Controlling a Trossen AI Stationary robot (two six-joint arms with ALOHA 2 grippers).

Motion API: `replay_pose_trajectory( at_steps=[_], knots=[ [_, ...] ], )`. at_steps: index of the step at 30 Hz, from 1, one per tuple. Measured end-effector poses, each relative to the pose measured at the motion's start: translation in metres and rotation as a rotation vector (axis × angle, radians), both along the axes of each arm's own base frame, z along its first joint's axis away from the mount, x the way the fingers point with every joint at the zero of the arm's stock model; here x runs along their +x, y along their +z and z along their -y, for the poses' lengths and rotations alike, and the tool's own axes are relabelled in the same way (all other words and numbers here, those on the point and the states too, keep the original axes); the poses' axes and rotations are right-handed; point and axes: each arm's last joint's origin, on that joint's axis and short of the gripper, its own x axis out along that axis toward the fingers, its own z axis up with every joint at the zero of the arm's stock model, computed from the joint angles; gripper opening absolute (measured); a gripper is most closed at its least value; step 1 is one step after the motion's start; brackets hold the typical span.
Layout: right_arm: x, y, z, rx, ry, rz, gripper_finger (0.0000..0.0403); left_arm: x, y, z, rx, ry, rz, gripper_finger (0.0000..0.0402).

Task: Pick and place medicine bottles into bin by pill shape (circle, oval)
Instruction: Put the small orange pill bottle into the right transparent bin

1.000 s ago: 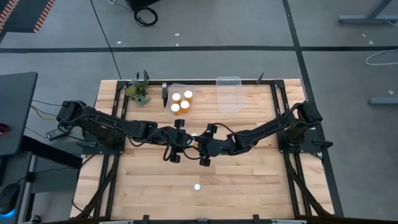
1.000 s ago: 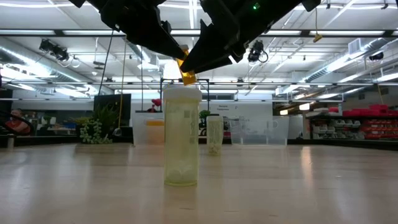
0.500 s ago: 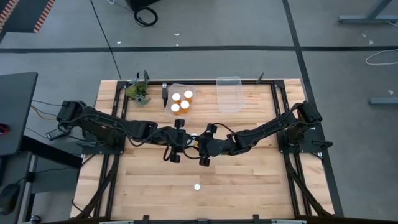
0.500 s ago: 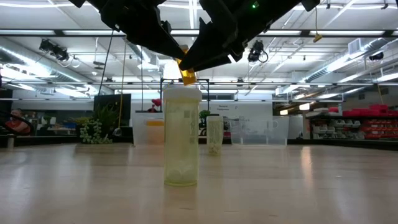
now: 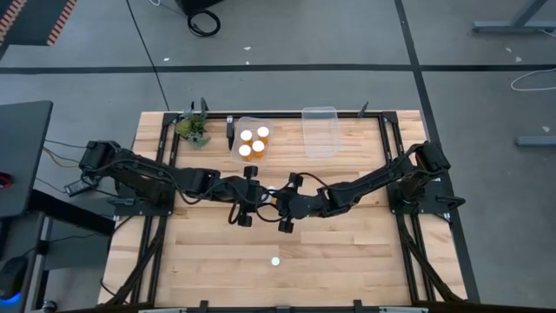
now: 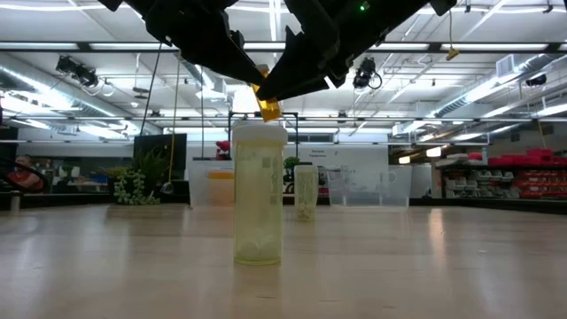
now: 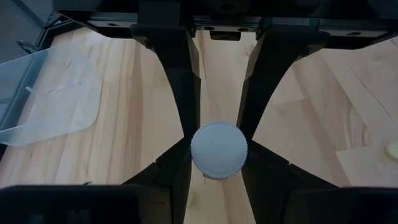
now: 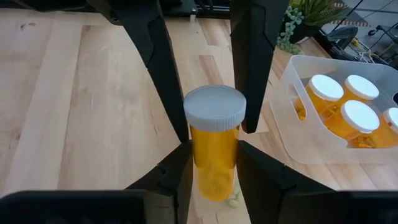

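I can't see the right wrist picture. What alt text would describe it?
An orange medicine bottle with a white cap stands between the right gripper's two dark fingers, above a wooden table. Beside it, a clear bin holds more white-capped orange bottles.

Warehouse-like lab; strip lights [image 6: 80, 75]; storage shelves [image 6: 509, 182]

Low view: two pincers meeting above a bottle on the table.
An orange bottle [image 6: 268, 108] is pinched between dark pincer tips overhead. Directly below, a pale bottle [image 6: 258, 195] stands upright on the table [image 6: 425, 266]; a second [image 6: 305, 191], apparently smaller, stands behind.
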Motion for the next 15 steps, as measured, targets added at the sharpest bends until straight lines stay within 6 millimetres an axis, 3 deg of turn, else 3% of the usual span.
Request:
replay_pose_trajectory(
  at_steps=[6, 15],
  knots=[
    [0.0000, 0.0000, 0.0000, 0.000, 0.000, 0.000, 0.0124, 0.0000, 0.0000, 0.0000, 0.001, -0.001, 0.000, 0.0147],
    [-0.0001, 0.0000, 0.0000, -0.001, 0.000, 0.000, 0.0124, 0.0005, 0.0007, 0.0001, 0.006, -0.006, 0.008, 0.0209]
  ],
)
